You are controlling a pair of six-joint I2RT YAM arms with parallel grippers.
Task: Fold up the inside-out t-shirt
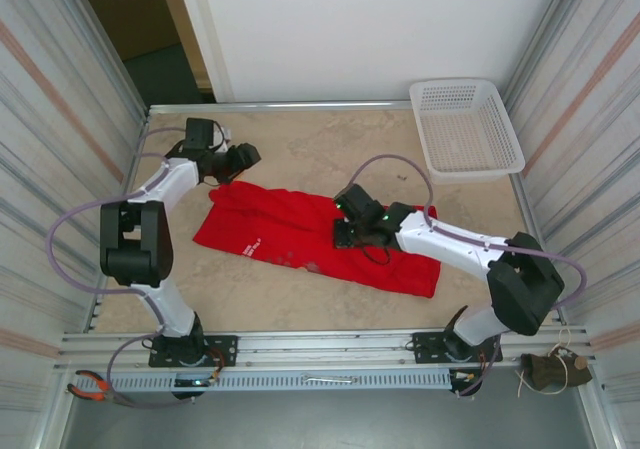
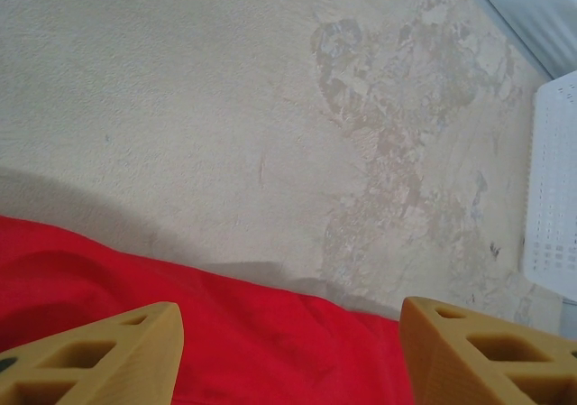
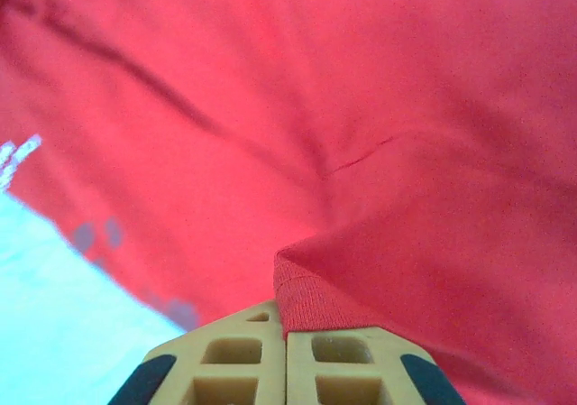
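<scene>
Well beyond t-shirt (image 1: 300,234), white mesh basket (image 1: 466,127).

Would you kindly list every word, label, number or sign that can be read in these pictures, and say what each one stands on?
No text here can be read.
The white print on the red t-shirt: too small to read in the top view.
The pale marks on the cloth in the right wrist view: blurred, not readable.
The white basket: no label to be seen.
</scene>
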